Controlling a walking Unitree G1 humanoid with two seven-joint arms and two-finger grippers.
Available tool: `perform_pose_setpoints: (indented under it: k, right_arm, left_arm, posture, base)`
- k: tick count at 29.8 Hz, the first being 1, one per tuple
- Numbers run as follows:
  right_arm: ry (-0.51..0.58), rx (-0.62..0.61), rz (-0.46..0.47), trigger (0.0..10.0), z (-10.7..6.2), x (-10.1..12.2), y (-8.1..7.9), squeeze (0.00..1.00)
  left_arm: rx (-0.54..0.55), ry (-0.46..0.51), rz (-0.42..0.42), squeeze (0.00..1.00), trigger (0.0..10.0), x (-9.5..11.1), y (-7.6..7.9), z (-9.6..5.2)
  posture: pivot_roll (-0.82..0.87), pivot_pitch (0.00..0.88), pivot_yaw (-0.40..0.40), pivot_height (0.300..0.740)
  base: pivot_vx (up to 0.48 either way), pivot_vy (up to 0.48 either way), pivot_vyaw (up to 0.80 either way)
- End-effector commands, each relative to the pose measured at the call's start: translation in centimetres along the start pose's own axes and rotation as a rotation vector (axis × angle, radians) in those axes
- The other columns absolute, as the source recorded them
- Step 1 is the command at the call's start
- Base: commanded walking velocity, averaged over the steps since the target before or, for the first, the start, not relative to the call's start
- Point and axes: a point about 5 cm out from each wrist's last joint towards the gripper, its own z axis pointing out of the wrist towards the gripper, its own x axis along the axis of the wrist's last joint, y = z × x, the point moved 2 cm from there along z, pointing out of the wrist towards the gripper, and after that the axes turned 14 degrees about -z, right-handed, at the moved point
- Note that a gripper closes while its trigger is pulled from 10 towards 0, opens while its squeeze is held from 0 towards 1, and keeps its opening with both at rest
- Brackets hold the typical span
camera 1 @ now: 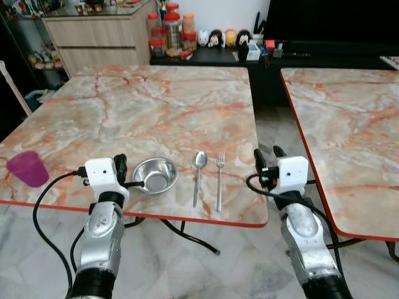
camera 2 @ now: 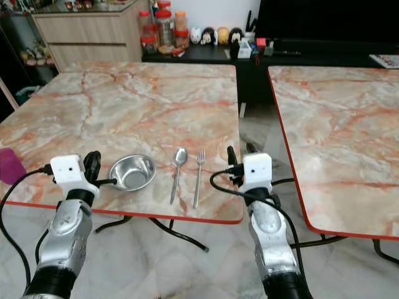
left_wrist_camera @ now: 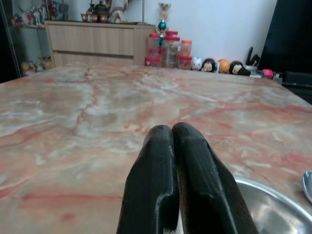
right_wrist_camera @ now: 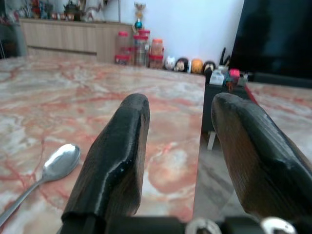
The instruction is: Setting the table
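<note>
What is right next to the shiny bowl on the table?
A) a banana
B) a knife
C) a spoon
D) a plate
C: the spoon lies just beside the steel bowl near the table's front edge, with the fork on the spoon's other side.

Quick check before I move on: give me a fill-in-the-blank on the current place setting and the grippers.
1. Right of the steel bowl lies the ____, then the fork.
2. The left gripper has its fingers ____.
3. The right gripper has its fingers ____.
4. The purple cup stands near the table's ____ edge.

Missing words: spoon; shut; open; left
</note>
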Motion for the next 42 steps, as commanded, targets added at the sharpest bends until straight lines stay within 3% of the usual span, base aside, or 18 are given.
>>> perform_pose_setpoints:
  k: [1, 12, 19, 20, 31, 42]
  right_arm:
    - [0.003, -0.022, 0.001, 10.0, 0.4, 0.0, 0.4, 0.0]
    - [-0.04, -0.02, 0.014, 10.0, 0.4, -1.4, -0.1, 0.0]
    - [-0.098, -0.047, 0.025, 10.0, 0.1, -3.1, 0.3, 0.0]
    - [-0.097, -0.048, 0.024, 10.0, 0.1, -3.2, 0.3, 0.0]
    - [-0.074, -0.028, 0.029, 10.0, -0.1, -3.1, -0.6, 0.0]
    - [-0.078, -0.005, 0.046, 10.0, -0.8, -3.4, -1.9, 0.0]
  left_arm:
    - [0.005, 0.012, 0.019, 0.0, 10.0, 0.1, -0.1, 0.3]
    - [0.003, -0.005, 0.01, 0.0, 10.0, -0.5, 0.2, 0.6]
    - [0.03, -0.132, -0.075, 0.0, 10.0, -2.9, 0.0, 0.8]
    - [0.025, -0.136, -0.096, 1.0, 10.0, -3.0, 0.1, 0.8]
    - [0.032, -0.131, -0.153, 1.0, 10.0, -2.9, 0.0, 1.2]
    - [0.026, -0.169, -0.119, 1.0, 10.0, -3.2, -0.6, 0.9]
  posture:
    - [-0.06, 0.0, 0.043, 0.74]
    - [-0.04, 0.0, 0.038, 0.74]
    - [-0.04, 0.0, 0.038, 0.74]
    - [-0.05, 0.0, 0.04, 0.74]
    - [-0.07, 0.0, 0.041, 0.74]
    - [-0.05, 0.0, 0.052, 0.74]
  base:
    - [0.0, 0.0, 0.0]
    - [0.0, 0.0, 0.0]
    - [0.0, 0.0, 0.0]
    - [0.0, 0.0, 0.0]
    - [0.0, 0.0, 0.0]
    - [0.0, 0.0, 0.0]
